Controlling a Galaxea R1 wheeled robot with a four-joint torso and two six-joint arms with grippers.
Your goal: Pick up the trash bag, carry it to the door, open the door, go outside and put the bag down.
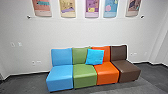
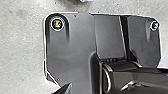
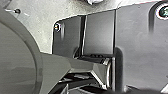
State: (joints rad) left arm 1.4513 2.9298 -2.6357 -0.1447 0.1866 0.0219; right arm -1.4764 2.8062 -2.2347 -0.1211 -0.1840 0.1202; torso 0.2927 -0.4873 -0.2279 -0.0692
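At the upper edge of the left wrist view, a small part of a dark thing with a pale, shiny edge [image 2: 86, 0] shows against the grey floor. A similar dark and whitish piece [image 3: 95, 1] is cut off by the upper edge of the right wrist view. I cannot tell if either is the trash bag. How my left and right grippers stand, and whether they hold anything, I cannot tell.
Ahead, blue [image 1: 60, 76], green [image 1: 85, 75], orange [image 1: 107, 72] and brown [image 1: 126, 70] seats stand side by side along a white wall [image 1: 70, 32], with a bright blue cushion [image 1: 95, 57] on them. Several posters hang above. Dark grey carpet [image 1: 30, 83] lies in front.
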